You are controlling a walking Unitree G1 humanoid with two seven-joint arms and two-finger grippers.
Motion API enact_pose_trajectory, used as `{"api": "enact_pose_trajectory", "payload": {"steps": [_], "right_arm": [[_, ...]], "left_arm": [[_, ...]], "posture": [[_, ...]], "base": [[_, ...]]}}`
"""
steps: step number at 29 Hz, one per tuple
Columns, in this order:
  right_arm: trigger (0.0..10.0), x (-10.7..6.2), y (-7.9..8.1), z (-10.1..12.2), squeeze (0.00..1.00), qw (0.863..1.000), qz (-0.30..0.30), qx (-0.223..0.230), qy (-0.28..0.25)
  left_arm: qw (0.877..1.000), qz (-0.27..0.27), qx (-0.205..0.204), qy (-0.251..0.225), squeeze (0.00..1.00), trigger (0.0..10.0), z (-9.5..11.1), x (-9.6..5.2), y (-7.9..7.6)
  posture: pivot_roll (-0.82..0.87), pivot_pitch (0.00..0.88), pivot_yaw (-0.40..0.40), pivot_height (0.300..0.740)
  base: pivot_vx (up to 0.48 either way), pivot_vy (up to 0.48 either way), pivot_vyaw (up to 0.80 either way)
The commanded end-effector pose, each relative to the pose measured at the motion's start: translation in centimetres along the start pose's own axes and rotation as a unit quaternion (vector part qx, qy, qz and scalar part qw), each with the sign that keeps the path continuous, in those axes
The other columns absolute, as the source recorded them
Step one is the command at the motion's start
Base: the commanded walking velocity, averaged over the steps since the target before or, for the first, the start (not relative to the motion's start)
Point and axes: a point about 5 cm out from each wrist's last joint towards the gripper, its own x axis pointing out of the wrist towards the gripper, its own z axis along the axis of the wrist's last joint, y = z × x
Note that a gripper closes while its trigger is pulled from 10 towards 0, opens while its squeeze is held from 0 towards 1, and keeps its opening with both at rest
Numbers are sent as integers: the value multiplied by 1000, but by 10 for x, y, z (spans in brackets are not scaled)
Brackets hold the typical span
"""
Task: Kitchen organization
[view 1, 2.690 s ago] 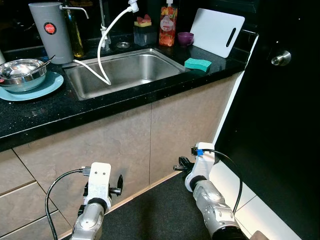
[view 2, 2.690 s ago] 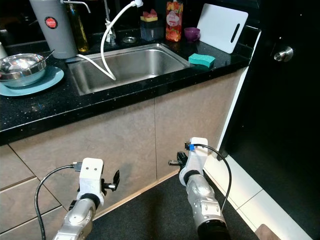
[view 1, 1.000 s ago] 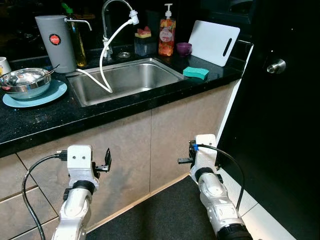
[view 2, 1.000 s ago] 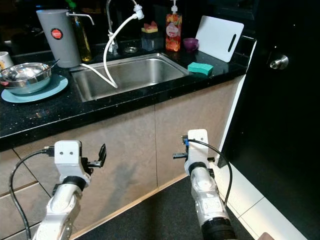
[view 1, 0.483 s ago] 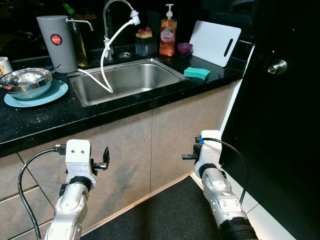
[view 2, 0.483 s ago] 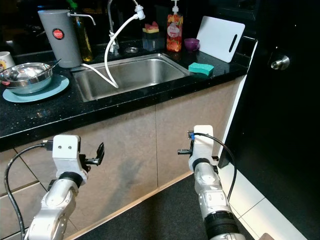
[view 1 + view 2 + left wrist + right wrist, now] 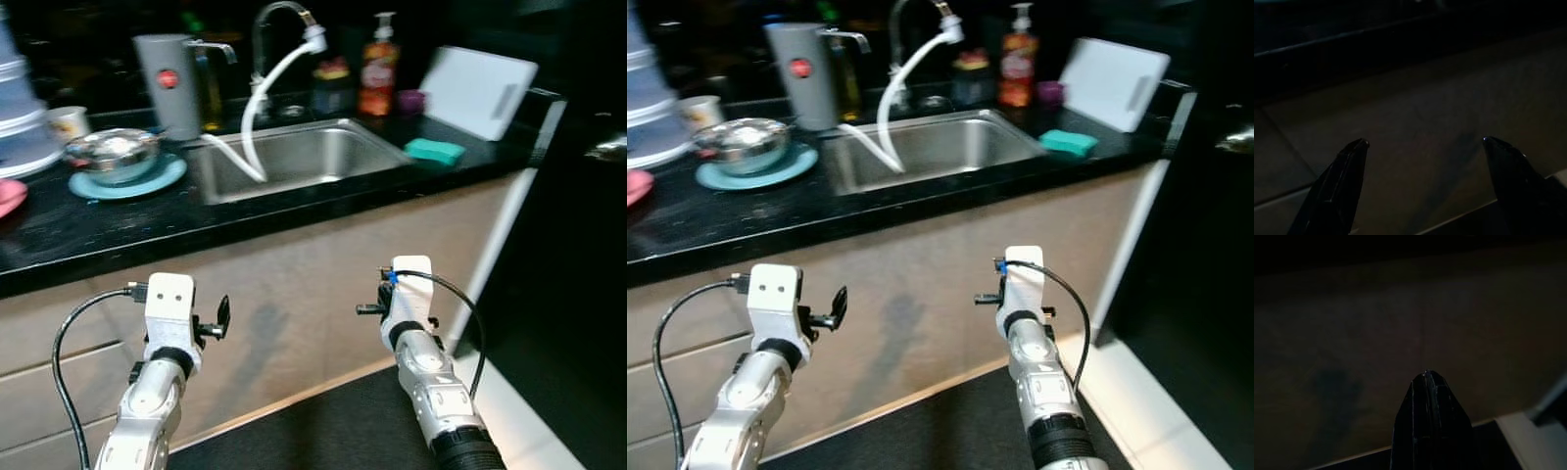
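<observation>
Black speckled stone countertop [image 7: 118,230] spans beige cabinet fronts [image 7: 294,294], holding a stainless steel sink [image 7: 304,157], a steel bowl [image 7: 115,155] on a teal round plate [image 7: 147,183] and a green sponge [image 7: 435,151]; below, the left gripper [image 7: 1422,147] hangs spread wide, the right gripper [image 7: 1428,377] pressed closed.

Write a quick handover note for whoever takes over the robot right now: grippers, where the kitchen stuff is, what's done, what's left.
Left gripper: open, empty, low before the cabinet fronts.
Right gripper: shut, empty, also low.
On the black counter: steel bowl on a teal plate left of the sink, grey jug behind, green sponge and white cutting board to the right.
Done: nothing picked up.
Left: all the organizing.
</observation>
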Motion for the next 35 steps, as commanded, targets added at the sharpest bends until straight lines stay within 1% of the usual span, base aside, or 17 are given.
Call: {"api": "enact_pose_trajectory", "payload": {"steps": [1,9,16,19,22,24,26,30,32,33,35], "right_arm": [[10000,0,-1,1,0,1000,-3,1,2],[10000,-2,2,1,0,1000,3,-4,3],[10000,-3,2,1,0,1000,3,-11,5],[10000,-4,2,0,0,1000,4,-2,8],[10000,-4,6,1,0,1000,14,-18,9],[10000,-5,7,1,0,1000,16,-13,11],[10000,-5,7,0,0,1000,11,-19,13],[10000,-6,7,0,0,1000,13,-15,14],[10000,-6,8,-1,0,1000,14,-19,16],[10000,-6,9,-1,0,1000,13,-19,16],[10000,-7,11,1,0,1000,15,-20,13]], "left_arm": [[1000,-4,14,6,0,10000,0,0,-2],[999,2,26,23,0,10000,0,-3,0],[999,2,31,31,0,10000,1,-4,-1],[999,2,25,30,0,10000,2,-3,-2],[999,0,20,41,0,10000,1,-2,-3],[999,-1,23,41,0,10000,2,-2,-3],[999,-1,17,38,0,10000,4,-1,-4],[999,-2,15,46,0,10000,3,-1,-4],[999,-4,-1,51,0,10000,2,0,-5],[998,-4,23,60,0,10000,1,1,-4],[997,-7,31,66,0,10000,0,2,-6]], "posture": [[0,19,20,740],[0,20,20,740],[3,22,19,740],[4,23,19,740],[2,20,19,740],[2,20,19,740],[3,19,18,740],[4,16,17,740],[6,12,17,740],[6,9,18,740],[6,7,18,740]], "base": [[0,0,800],[0,0,800],[0,0,800],[0,0,0],[0,0,0],[0,0,0],[0,0,0],[0,0,0],[0,0,0],[0,0,0],[0,-480,0]]}}
